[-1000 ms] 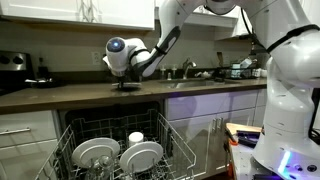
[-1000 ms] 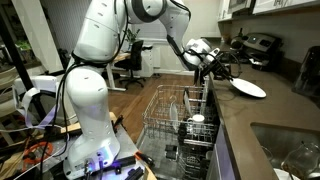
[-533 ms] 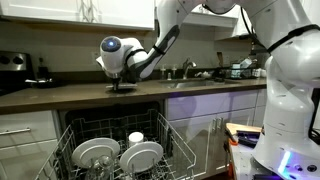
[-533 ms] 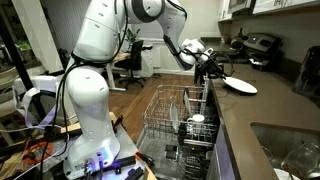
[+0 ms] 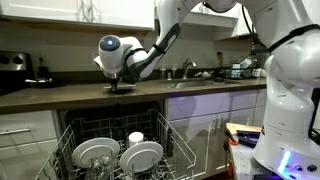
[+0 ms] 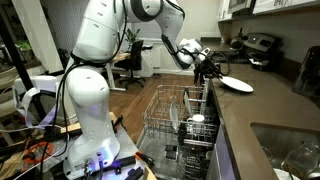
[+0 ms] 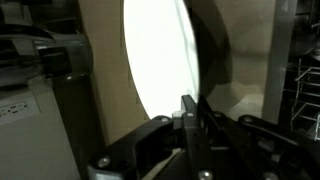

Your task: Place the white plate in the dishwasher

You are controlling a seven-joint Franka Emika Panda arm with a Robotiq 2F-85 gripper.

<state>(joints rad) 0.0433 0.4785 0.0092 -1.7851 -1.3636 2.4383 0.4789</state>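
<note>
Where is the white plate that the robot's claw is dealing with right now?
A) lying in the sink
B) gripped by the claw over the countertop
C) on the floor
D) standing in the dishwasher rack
B: the gripper is shut on the rim of the white plate, holding it over the countertop, outside the dishwasher rack.

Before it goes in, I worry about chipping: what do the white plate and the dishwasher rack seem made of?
The white plate: probably glazed ceramic, glossy, evenly bright. The dishwasher rack: probably coated metal wire, light grey, thin upright tines.
</note>
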